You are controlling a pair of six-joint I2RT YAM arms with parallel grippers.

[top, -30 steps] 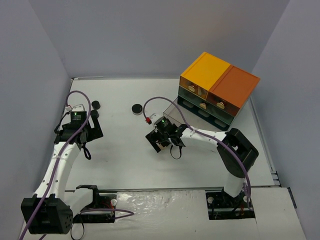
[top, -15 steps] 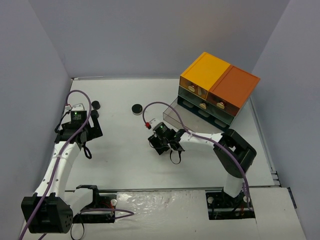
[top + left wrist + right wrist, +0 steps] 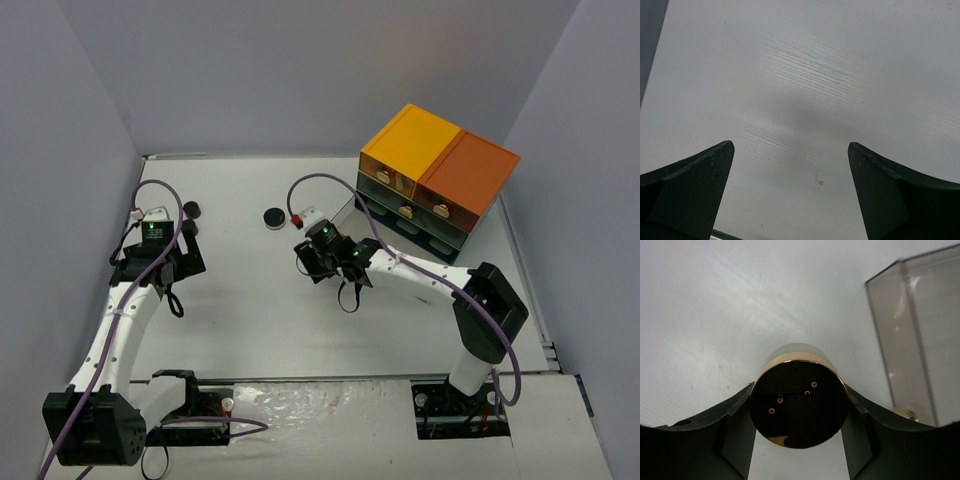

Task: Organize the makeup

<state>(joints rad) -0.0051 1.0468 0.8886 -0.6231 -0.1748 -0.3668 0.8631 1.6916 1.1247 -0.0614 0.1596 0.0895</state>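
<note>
My right gripper (image 3: 312, 262) is shut on a tan round compact (image 3: 799, 410) with a gold rim and a dark glossy face, and holds it above the white table beside the pulled-out clear drawer (image 3: 912, 330). The compact fills the space between the fingers (image 3: 730, 425). My left gripper (image 3: 184, 262) is open and empty over bare table; in the left wrist view (image 3: 790, 150) nothing lies between its fingers. A round black jar (image 3: 272, 217) sits on the table at the middle back. Two more black jars (image 3: 192, 210) sit just beyond the left gripper. Brushes and sticks are out of view.
The orange-topped dark drawer box (image 3: 438, 170) stands at the back right, with its clear drawer (image 3: 348, 222) pulled out toward the right gripper. Grey walls close in the table (image 3: 260, 320) on the left, back and right.
My right gripper, with the compact, has moved toward the back of the table, nearer the front of the clear drawer. The left arm has not moved.
</note>
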